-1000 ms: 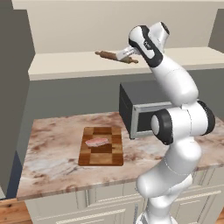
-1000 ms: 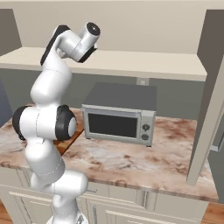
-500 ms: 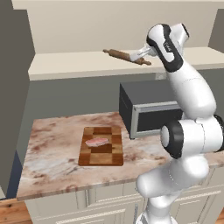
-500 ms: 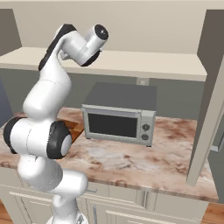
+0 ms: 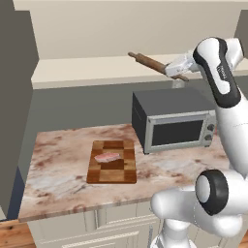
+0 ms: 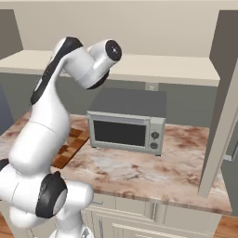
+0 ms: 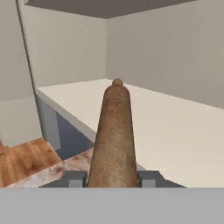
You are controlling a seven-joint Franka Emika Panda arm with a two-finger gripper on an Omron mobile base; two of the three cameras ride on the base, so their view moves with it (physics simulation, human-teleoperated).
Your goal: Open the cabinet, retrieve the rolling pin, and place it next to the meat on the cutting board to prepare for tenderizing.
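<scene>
My gripper (image 5: pixel 173 69) is shut on the rolling pin (image 5: pixel 150 62), a slim brown wooden cylinder held level at the front edge of the open cabinet's (image 5: pixel 97 70) beige shelf, above the toaster oven. In the hand view the rolling pin (image 7: pixel 113 135) runs away from the camera between the two dark fingertips (image 7: pixel 74 178), over the cabinet's (image 7: pixel 175 131) shelf floor. On the counter below and to the left lies the checkered cutting board (image 5: pixel 112 163), with the pinkish meat (image 5: pixel 107 157) on its far half. A corner of the cutting board (image 6: pixel 69 145) shows behind my arm.
A grey toaster oven (image 5: pixel 174 123) stands on the marble counter (image 5: pixel 58 179) right of the board, directly under the pin. The open cabinet doors hang at the left (image 5: pixel 17 97) and right (image 6: pixel 223 102). Cream drawer units (image 5: pixel 111 227) run below the counter.
The arm has swung to the right, carrying the rolling pin rightward along the shelf front. The board, meat and toaster oven have not moved.
</scene>
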